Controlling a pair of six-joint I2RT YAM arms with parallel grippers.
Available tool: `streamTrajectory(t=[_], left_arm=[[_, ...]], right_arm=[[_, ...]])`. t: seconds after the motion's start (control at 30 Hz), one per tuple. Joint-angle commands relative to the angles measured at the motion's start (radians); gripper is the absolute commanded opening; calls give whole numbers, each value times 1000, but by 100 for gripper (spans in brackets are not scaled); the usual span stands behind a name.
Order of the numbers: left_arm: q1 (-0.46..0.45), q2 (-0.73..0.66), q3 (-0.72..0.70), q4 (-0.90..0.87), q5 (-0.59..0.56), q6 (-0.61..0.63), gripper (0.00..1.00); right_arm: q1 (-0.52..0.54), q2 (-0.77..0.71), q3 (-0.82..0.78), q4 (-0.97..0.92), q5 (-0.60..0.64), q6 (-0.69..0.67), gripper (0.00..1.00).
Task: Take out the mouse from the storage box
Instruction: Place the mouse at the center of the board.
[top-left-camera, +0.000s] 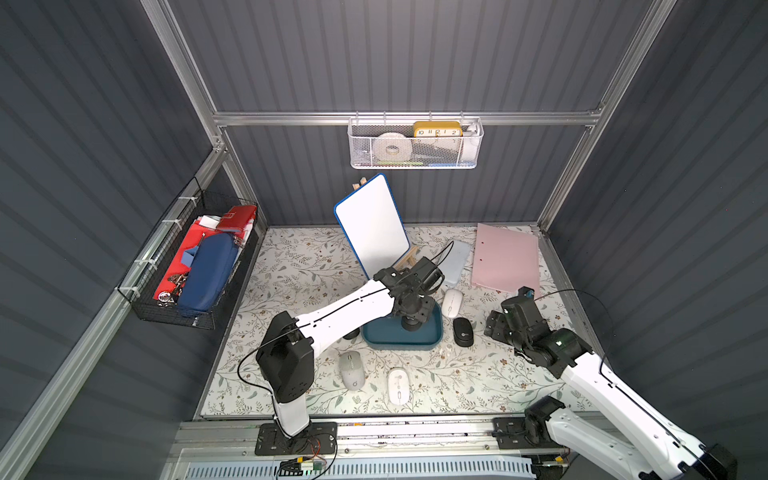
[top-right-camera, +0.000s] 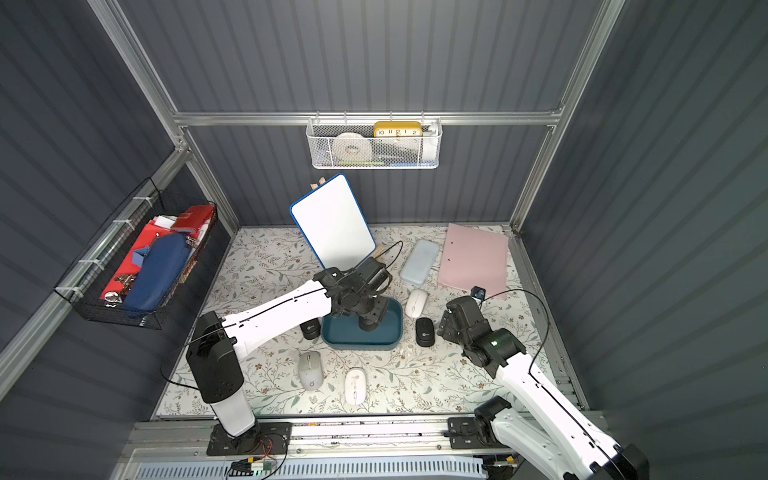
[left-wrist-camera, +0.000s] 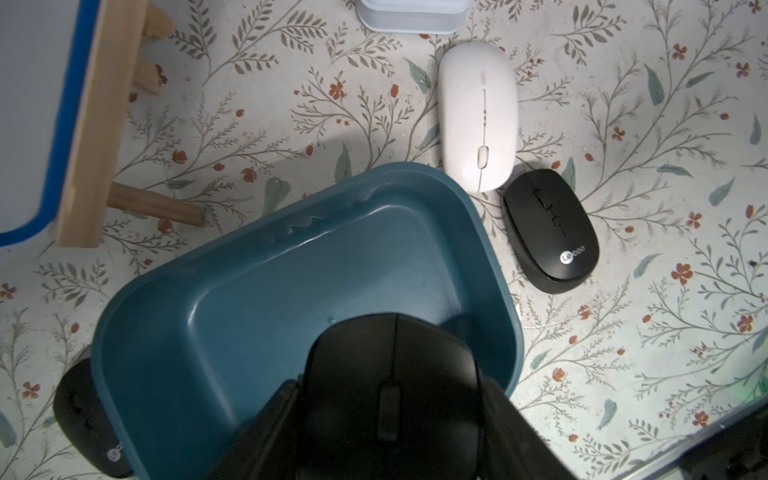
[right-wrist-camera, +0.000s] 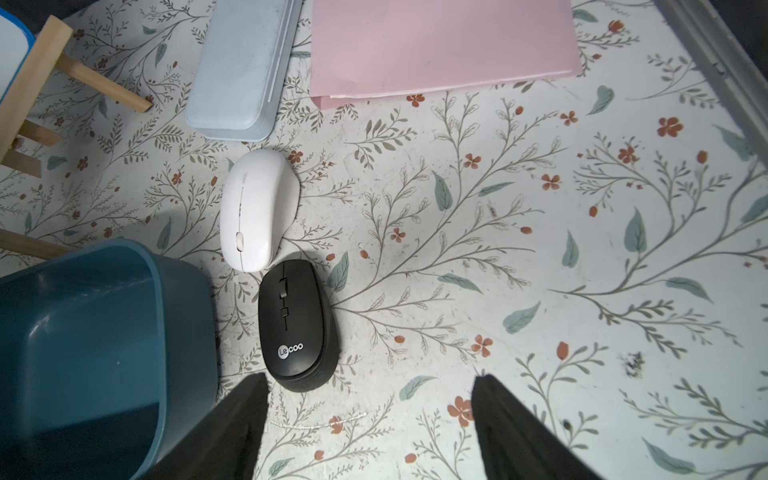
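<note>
The teal-blue storage box (top-left-camera: 399, 343) (top-right-camera: 357, 343) stands mid-table, in front of the whiteboard. My left gripper (top-left-camera: 411, 322) (top-right-camera: 368, 322) reaches down into it. In the left wrist view the left gripper (left-wrist-camera: 390, 386) is shut on a black mouse (left-wrist-camera: 390, 365), one finger on each side, over the box's inside (left-wrist-camera: 257, 299). I cannot tell whether the mouse still touches the box floor. My right gripper (top-left-camera: 492, 326) (right-wrist-camera: 370, 382) hovers open to the right of the box (right-wrist-camera: 83, 332), with nothing between its fingers.
A white mouse (top-left-camera: 452, 302) and a black Lecoo mouse (top-left-camera: 463, 331) lie right of the box. A grey mouse (top-left-camera: 351, 369) and another white one (top-left-camera: 398, 386) lie in front. A black mouse (top-right-camera: 309, 329) sits at the box's left. Behind are the whiteboard easel (top-left-camera: 370, 224), a blue case (top-left-camera: 457, 262) and a pink folder (top-left-camera: 505, 257).
</note>
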Motion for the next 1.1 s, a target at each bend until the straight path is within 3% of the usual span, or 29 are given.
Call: streamTrajectory(t=[0.0,0.33,0.53,1.07], left_arm=[[-33,-40,-23,-28,25,-32,49],[-228,-5,-62,-2,67,-77,49],[-295,53,-56,31,99,-76,49],[-346,186,-120,140,128,-69,48]], right_arm=[[1,-15,4,-42,52,6,81],[1,-153,2,-137,199,58,81],[1,-284,12,-203,230,125,81],[1,-459,82,-325,297,214,81]])
